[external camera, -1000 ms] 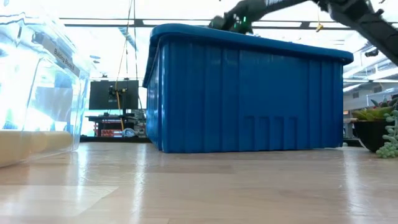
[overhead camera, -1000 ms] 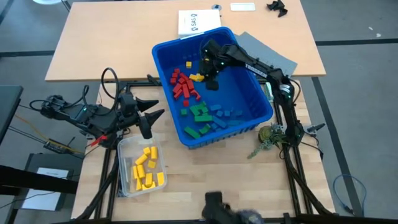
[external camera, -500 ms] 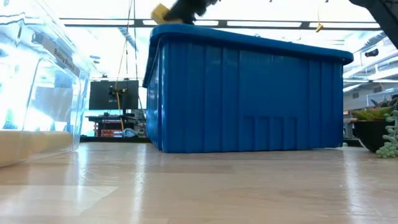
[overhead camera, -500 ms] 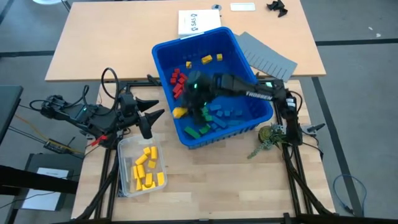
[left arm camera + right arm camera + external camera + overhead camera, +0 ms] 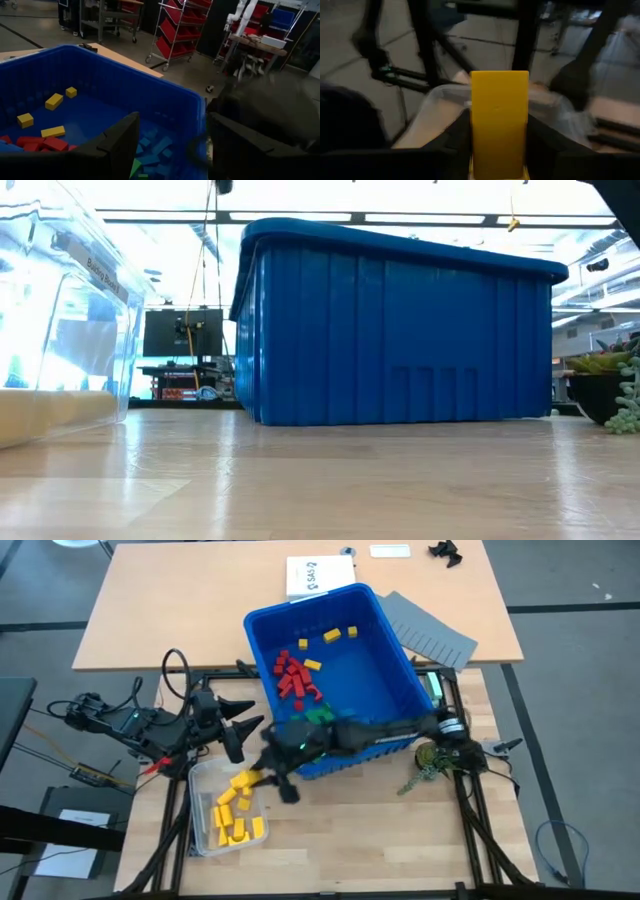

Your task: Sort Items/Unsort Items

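Note:
The items are small toy blocks. Red [image 5: 291, 675], yellow [image 5: 331, 636], green [image 5: 318, 715] and blue ones lie in the large blue bin [image 5: 395, 690]. More yellow ones fill a small clear bin [image 5: 228, 812] near the table's front left. My right gripper [image 5: 258, 777] reaches across from the right, over the clear bin's far end, shut on a yellow block [image 5: 499, 120]. My left gripper [image 5: 250, 717] waits open beside the blue bin's left wall, with nothing between its fingers [image 5: 120, 137]. My right gripper pinches the yellow block by its two long sides [image 5: 475, 125] between its two fingers. The fingers come nearly level from the table's right and lie along the block. The block is lifted clear, its free end sticking out past the fingertips above the clear bin [image 5: 445, 97].
Grey slotted divider sheets [image 5: 432, 628] lie behind the blue bin's right corner and a white sheet [image 5: 318, 575] behind its far wall. A small plant [image 5: 432, 758] stands at the right near my right arm's base. Bare wood shows along the near edge.
My right gripper has swung out of the blue bin, over its near left wall, toward the table's near left, with the yellow block between its fingers. It has turned from pointing down to nearly level. It now hangs over the clear bin.

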### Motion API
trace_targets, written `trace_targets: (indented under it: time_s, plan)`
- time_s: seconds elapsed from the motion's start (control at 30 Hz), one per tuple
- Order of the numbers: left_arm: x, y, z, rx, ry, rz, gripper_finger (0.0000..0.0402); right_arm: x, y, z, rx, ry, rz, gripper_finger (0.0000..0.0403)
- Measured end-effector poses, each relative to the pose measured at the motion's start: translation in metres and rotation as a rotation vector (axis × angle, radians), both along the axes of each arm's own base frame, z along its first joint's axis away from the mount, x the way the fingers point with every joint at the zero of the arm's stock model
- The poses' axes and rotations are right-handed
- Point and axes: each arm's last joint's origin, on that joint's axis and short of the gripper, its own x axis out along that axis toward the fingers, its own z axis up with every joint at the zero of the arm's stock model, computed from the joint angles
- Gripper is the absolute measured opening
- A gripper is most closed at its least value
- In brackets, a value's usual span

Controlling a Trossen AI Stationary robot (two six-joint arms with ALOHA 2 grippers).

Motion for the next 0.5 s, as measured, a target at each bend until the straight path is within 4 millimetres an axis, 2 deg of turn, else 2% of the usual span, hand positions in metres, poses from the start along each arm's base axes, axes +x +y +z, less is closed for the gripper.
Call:
trace_targets:
  time_s: [0.13,0.3,0.37,0.5]
  plan:
    - [0.0,0.0,0.0,0.0,-0.002,0.001,0.0248,0.015,0.012,-0.024,0.06,-0.008,-0.013,0.0128]
    - [0.0,0.0,0.0,-0.001,-0.003,0.001,0.0248,0.023,0.013,-0.037,0.074,-0.012,-0.045,0.0131]
    - [0.0,0.0,0.001,-0.003,-0.007,0.0,0.0248,0.024,0.013,-0.039,0.074,-0.017,-0.045,0.015]
    - [0.0,0.0,0.001,-0.002,-0.005,0.001,0.0248,0.025,0.012,-0.034,0.065,-0.062,-0.097,0.0213]
